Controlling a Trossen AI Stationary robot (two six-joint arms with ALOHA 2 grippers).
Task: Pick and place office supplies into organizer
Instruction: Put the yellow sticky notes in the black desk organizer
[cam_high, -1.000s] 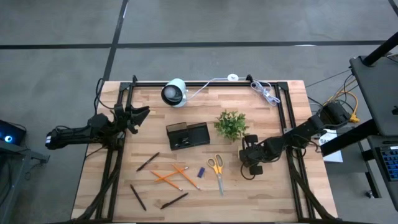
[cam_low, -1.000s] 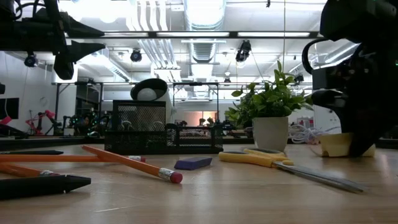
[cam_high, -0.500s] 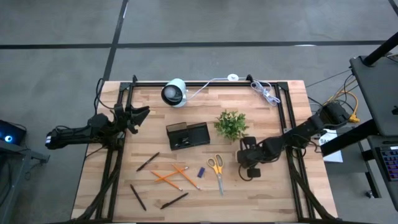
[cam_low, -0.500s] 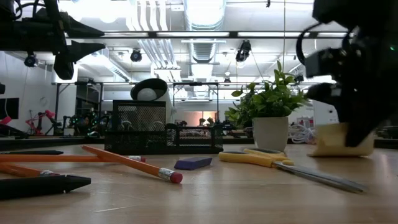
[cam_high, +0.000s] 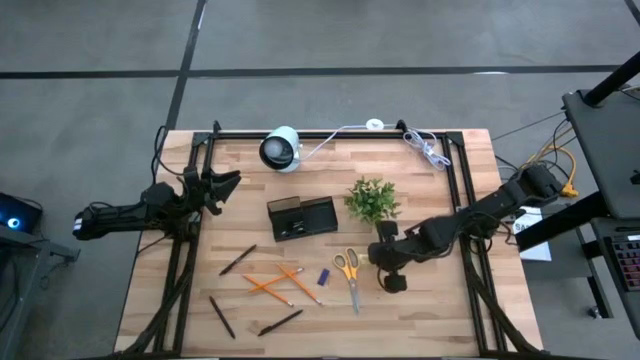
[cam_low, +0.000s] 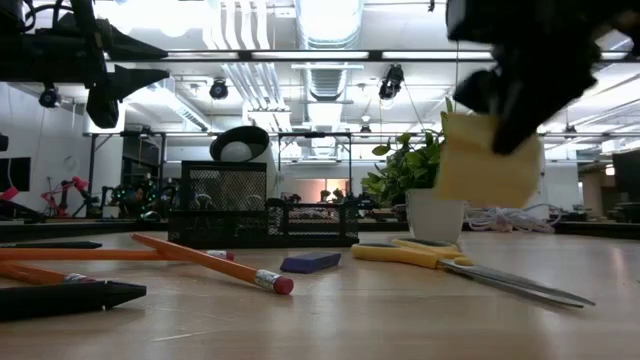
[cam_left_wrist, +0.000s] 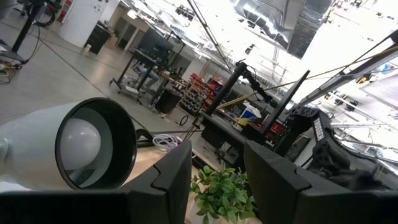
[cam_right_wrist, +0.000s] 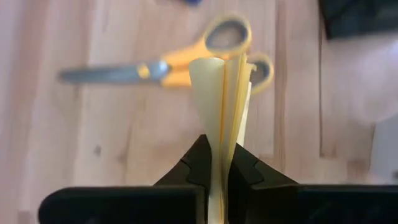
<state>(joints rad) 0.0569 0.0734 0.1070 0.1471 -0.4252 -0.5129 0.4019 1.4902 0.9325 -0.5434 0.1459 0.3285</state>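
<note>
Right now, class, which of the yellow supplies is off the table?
The sticky pad, pinched in the right hand above the table; the yellow-handled scissors lie flat on the wood.

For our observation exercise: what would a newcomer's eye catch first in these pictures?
The right gripper, shut on a yellow sticky-note pad and holding it in the air beside the potted plant. Below it, the yellow-handled scissors and orange pencils lie loose in front of the black organizer.
</note>
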